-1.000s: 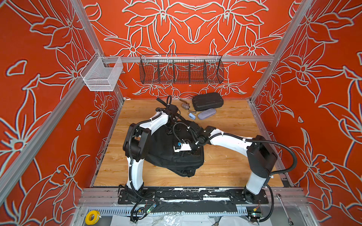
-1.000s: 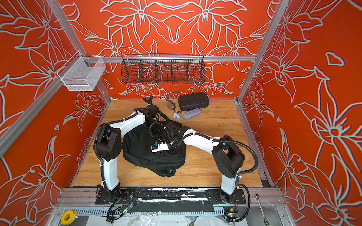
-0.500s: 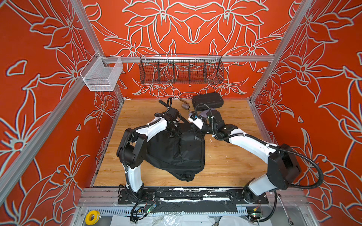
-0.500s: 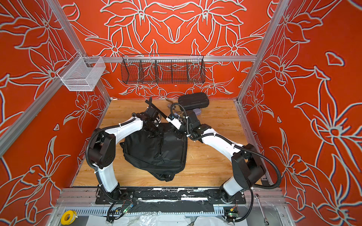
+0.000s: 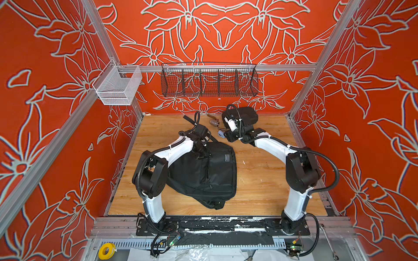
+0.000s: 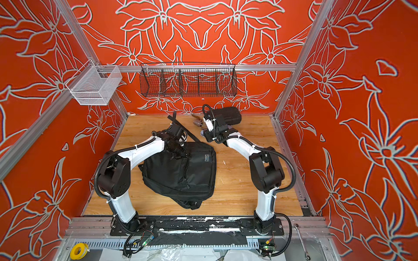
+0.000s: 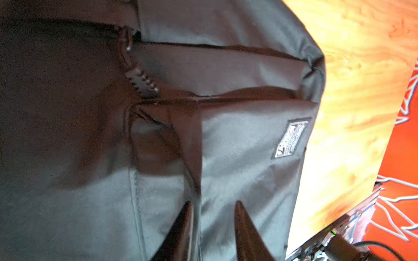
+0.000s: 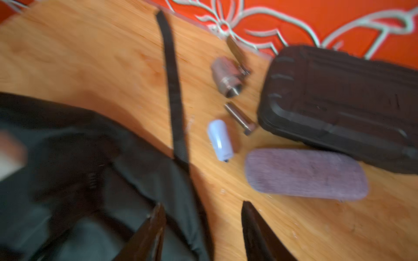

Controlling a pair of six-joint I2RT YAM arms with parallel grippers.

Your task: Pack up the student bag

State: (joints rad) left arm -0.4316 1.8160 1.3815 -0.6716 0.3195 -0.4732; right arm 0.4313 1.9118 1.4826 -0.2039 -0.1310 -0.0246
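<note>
Looking down at the table (image 5: 260,180), the student bag (image 5: 203,174) lies flat on the left-centre part, front pocket up, with its label patch (image 7: 290,140) near the bag's far right corner. The bag's near lump sits close to the table's front edge, and its left side is tucked under the left arm (image 5: 172,151), so that side is pretty tight. The best free room is the broad bare strip of wood between the bag's right edge and the right arm (image 5: 271,144); the far left corner is bare too. The back edge is crowded. A black ribbed case (image 8: 339,101) sits by the back wall with a purple-grey pouch (image 8: 305,174) just beside it. A small white capsule (image 8: 220,140), a bolt (image 8: 239,118) and a metal fitting (image 8: 227,76) lie between the case and the loose strap (image 8: 172,90) running out from the bag. The left fingers (image 7: 178,232) hang over the front pocket, parted by a narrow gap, and I see nothing pinched between them. The right fingers (image 8: 255,237) are spread wide over the bag's far corner and bare wood, holding nothing, though that wrist view is blurry.
</note>
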